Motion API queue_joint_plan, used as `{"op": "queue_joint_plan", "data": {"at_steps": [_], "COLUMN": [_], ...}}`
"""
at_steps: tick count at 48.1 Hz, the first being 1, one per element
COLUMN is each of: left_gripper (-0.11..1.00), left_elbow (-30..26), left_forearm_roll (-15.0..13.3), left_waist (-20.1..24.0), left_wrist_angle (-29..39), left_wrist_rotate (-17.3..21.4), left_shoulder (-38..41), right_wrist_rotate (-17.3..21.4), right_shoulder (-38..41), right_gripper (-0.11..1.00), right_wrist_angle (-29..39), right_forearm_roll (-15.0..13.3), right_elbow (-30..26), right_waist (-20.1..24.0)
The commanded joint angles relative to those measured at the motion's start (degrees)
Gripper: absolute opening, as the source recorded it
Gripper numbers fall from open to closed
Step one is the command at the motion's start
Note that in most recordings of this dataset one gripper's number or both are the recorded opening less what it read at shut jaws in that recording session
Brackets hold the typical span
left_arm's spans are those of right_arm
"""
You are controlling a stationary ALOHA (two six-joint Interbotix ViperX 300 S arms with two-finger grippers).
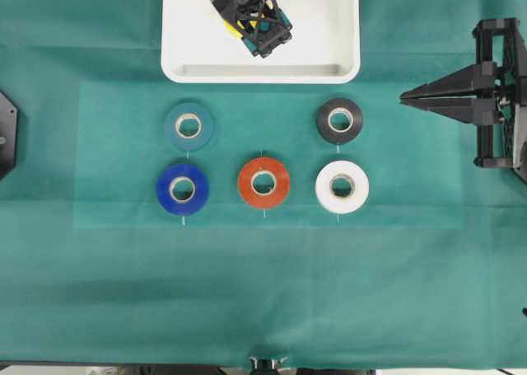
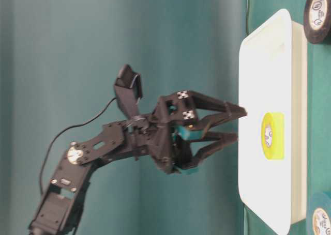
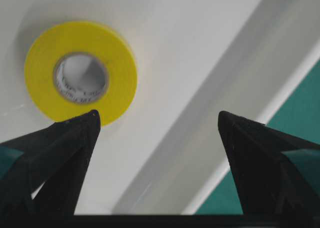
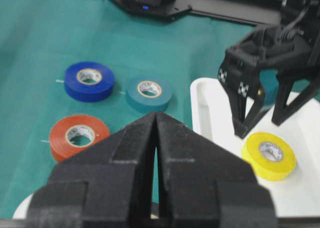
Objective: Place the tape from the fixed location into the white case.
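Lying flat on the floor of the white case (image 4: 210, 112), the tape (image 4: 268, 155) is already where the task wants it, near the middle of the tray and clear of the rim. The left gripper (image 4: 262, 125) hangs just above and beside the roll with its jaws spread wide and nothing between them; no finger touches the yellow roll in the wrist view.

The step in hand looks like the retreat. Doing it well would mean lifting straight up with the jaws kept wide, so that no fingertip catches the roll's edge and drags it, and only then swinging away over the raised rim.

The right gripper (image 4: 156, 138) sits well off to the right of the desk, its jaws pressed together and empty.

Five other rolls lie on the green cloth (image 1: 263, 292) outside the case: teal (image 1: 188, 126), black (image 1: 339, 120), blue (image 1: 183, 189), orange-red (image 1: 263, 182) and white (image 1: 342, 186).

Dark print runs around the tape's pale core, too blurred to read; no brand can be made out anywhere.
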Motion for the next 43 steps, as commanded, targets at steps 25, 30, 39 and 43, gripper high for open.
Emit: {"op": "queue_joint_plan", "data": {"at_steps": [25, 30, 39, 43], "left_gripper": [0.95, 0.95, 0.95, 0.95], "left_elbow": [-8.09, -8.88, -9.05, -9.05], "left_forearm_roll": [-0.09, -0.09, -0.09, -0.09], "left_waist": [-1.76, -2.02, -2.02, -2.02], "left_wrist_angle": [8.44, 9.14, 9.49, 9.49], "left_wrist_rotate": [0.18, 0.26, 0.26, 0.26], "left_shoulder": [-5.45, -5.54, -6.24, -6.59], "right_wrist_rotate": [-0.09, -0.09, -0.09, -0.09], "right_shoulder": [0.09, 0.09, 0.00, 0.09], "right_gripper": [0.00, 0.00, 0.00, 0.00], "right_wrist_angle": [-0.26, -0.18, -0.18, -0.18], "right_forearm_roll": [0.00, 0.00, 0.00, 0.00], "right_elbow": [-1.14, -1.23, -1.23, -1.23], "right_waist": [-0.09, -0.09, -0.09, -0.09]}}
